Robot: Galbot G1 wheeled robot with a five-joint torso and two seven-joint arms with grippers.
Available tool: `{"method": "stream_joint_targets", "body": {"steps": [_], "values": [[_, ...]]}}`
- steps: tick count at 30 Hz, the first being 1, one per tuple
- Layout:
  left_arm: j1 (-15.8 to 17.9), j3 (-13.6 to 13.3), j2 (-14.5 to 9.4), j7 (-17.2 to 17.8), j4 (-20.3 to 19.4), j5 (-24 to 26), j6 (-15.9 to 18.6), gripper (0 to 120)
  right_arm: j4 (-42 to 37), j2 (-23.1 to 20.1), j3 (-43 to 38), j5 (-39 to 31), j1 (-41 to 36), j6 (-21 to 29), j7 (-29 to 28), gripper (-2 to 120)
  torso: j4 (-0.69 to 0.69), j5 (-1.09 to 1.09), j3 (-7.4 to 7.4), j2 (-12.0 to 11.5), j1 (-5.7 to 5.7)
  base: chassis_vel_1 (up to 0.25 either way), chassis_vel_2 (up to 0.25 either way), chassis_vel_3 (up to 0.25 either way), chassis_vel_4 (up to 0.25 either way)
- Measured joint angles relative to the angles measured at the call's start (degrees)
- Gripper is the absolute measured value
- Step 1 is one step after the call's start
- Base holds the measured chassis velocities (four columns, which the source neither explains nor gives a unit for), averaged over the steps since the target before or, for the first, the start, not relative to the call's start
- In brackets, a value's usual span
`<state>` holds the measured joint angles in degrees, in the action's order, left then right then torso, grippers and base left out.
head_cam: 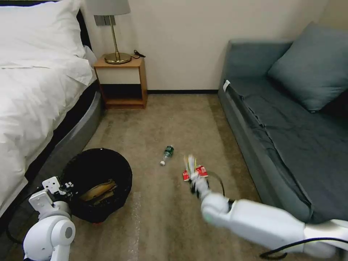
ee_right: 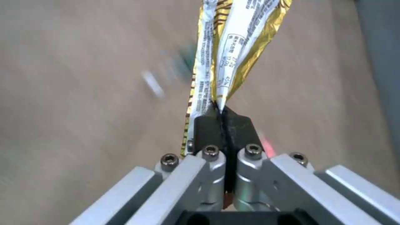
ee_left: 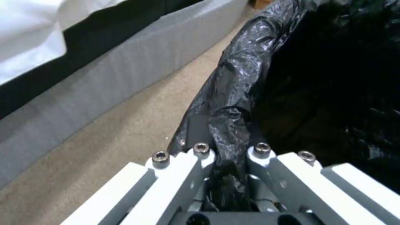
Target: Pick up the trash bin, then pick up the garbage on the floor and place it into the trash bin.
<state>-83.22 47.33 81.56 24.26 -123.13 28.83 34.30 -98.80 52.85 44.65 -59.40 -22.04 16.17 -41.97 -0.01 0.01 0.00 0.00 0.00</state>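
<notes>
1. Litter collection is the step in hand: the right gripper (ee_right: 223, 120) has its fingers clenched on the gold wrapper (ee_right: 233, 47), held above the carpet (head_cam: 170, 224) near the sofa (head_cam: 275, 127).
2. The left gripper (ee_left: 227, 150) has its fingers pinched on the lined rim of the trash bin (head_cam: 98, 181), which sits beside the bed (head_cam: 32, 101); a brown paper bag (head_cam: 98, 190) already lies inside.
3. The bottle (head_cam: 167, 153) and the red-white packet (head_cam: 197, 172) lie on the carpet, the packet just beside the right gripper.
4. Next, I judge, the wrapper must be carried across over the bin's mouth and released there; the bin must be held steady.
</notes>
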Motion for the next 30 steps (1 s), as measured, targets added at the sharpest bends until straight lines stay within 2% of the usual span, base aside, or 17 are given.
{"method": "stream_joint_targets", "body": {"steps": [3,5,7,9,12,17,23,26,27,28,30], "values": [[-0.1,-0.6,0.1,0.0,-0.3,0.0,0.0,3,-4.2,1.6,-0.1,-1.8,2.3,-1.7,0.1,0,0.01,-0.01,0.00,0.0,0.00,0.000,0.000,0.000,0.000],[-0.4,-1.1,0.3,0.0,-0.5,0.0,0.0,3,-7.1,4.1,1.3,-3.6,4.5,-3.5,0.1,0,0.01,-0.02,0.00,0.0,0.00,0.000,0.000,0.000,0.000],[-0.6,-1.8,0.5,0.0,-0.8,-0.2,0.0,3,-9.1,9.4,5.2,-6.2,7.4,-5.7,0.0,0,0.03,-0.01,0.00,0.0,0.00,0.000,0.000,0.000,0.000],[-0.6,-2.0,0.6,0.0,-0.9,-0.3,0.0,3,-9.2,10.2,5.9,-6.4,7.8,-6.0,0.0,0,0.03,-0.01,0.00,0.0,0.00,0.000,0.000,0.000,0.000],[-0.8,-2.7,0.8,0.0,-1.6,-0.6,0.0,3,-9.2,17.2,12.2,-7.0,10.1,-7.5,0.1,0,0.04,-0.02,0.00,0.0,0.00,0.000,0.000,0.000,0.000],[-0.8,-3.1,1.1,0.1,-2.1,-0.8,0.1,3,-7.2,21.0,17.5,-6.3,10.8,-7.6,-0.2,0,0.02,-0.02,0.00,0.0,0.00,0.000,0.000,0.000,0.000],[-0.7,-3.7,1.4,0.1,-2.4,-1.1,0.2,3,-5.0,22.4,20.0,-5.2,10.8,-5.8,-1.0,0,0.01,-0.02,0.00,0.0,0.00,0.000,0.000,0.000,0.000],[-0.6,-4.0,1.4,0.1,-2.4,-1.2,0.3,3,-4.1,22.5,20.2,-4.1,10.8,-5.3,-1.1,10,0.01,-0.02,0.00,0.0,0.00,0.000,0.000,0.000,0.000],[-0.6,-4.0,1.4,0.1,-2.4,-1.2,0.3,3,-4.1,22.5,20.2,-4.1,10.8,-5.3,-1.1,10,0.01,-0.02,0.00,0.0,0.00,0.000,0.000,0.000,0.000],[-0.5,-4.1,1.4,0.1,-2.4,-1.2,0.3,3,-4.0,22.3,20.2,-3.7,10.9,-5.1,-0.9,22,0.01,-0.01,0.00,0.0,0.00,0.000,0.000,0.000,0.000],[-0.5,-4.1,1.4,0.1,-2.4,-1.2,0.3,3,-4.1,22.1,20.2,-3.6,10.9,-4.9,-0.8,25,0.01,-0.01,0.00,0.0,0.00,0.000,0.000,0.000,0.000]]}}
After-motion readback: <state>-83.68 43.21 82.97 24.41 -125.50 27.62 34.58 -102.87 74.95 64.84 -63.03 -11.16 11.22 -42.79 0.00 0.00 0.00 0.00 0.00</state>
